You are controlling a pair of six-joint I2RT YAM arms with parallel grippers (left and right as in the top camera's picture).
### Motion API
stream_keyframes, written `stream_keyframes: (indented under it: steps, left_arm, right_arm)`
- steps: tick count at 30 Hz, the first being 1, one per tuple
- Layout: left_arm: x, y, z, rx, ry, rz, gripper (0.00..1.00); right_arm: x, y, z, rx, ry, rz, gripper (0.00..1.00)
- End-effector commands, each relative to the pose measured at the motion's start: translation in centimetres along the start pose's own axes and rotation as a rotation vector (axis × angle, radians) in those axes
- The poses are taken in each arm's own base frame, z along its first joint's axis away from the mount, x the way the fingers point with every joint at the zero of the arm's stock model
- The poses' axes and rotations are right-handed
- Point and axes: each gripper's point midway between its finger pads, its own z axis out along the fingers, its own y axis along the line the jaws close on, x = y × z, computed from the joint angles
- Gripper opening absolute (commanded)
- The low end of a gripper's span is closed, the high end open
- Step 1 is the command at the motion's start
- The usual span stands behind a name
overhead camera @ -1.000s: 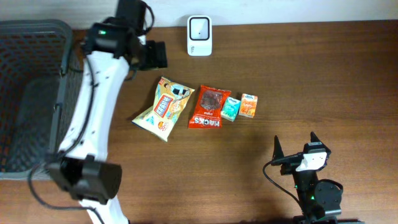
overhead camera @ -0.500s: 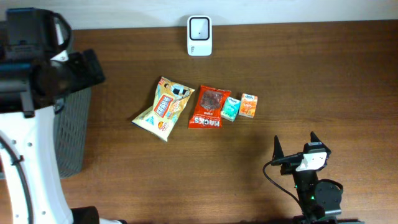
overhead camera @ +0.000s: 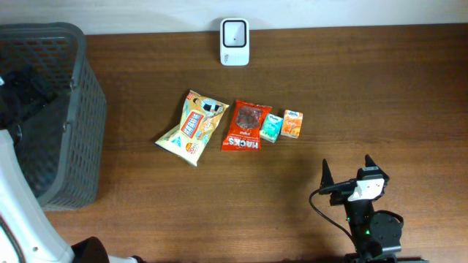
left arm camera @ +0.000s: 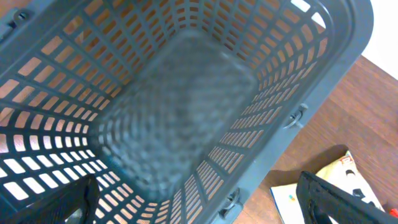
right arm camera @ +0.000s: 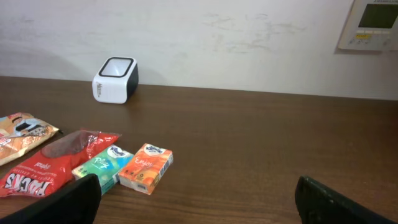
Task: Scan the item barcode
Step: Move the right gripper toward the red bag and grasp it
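Brown table, snack packets beyond right tool

The table is brown, the basket dark grey with a grid of holes, the scanner white, the bag yellow, the pack red, one box green, the other box orange.

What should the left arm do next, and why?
Probably carry the left end effector from above the basket over to the yellow snack bag. The end effector is open and empty, and that bag is the closest item to it, lying on the table in front of the scanner.
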Motion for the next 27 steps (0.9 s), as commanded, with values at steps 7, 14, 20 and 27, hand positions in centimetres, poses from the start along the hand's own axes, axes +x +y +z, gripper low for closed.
stream_keyframes:
  steps: [7, 14, 20, 27]
  left_arm:
    - [0.1, -0.1, -0.3, 0.010, 0.001, -0.009, 0.99]
    - [0.4, 0.0, -0.3, 0.006, 0.016, -0.007, 0.99]
    - [0.4, 0.0, -0.3, 0.006, 0.016, -0.007, 0.99]
    - [0.4, 0.0, -0.3, 0.006, 0.016, -0.007, 0.99]
  right_arm:
    - [-0.4, -0.9, 0.0, 0.052, -0.023, 0.000, 0.98]
    - [-4.9, 7.6, -2.4, -0.503, -0.119, 0.383, 0.99]
    - [-13.2, 6.1, -5.0, -0.483, -0.459, 0.337, 0.98]
    - [-15.2, 3.3, -1.4, -0.230, -0.117, 0.227, 0.98]
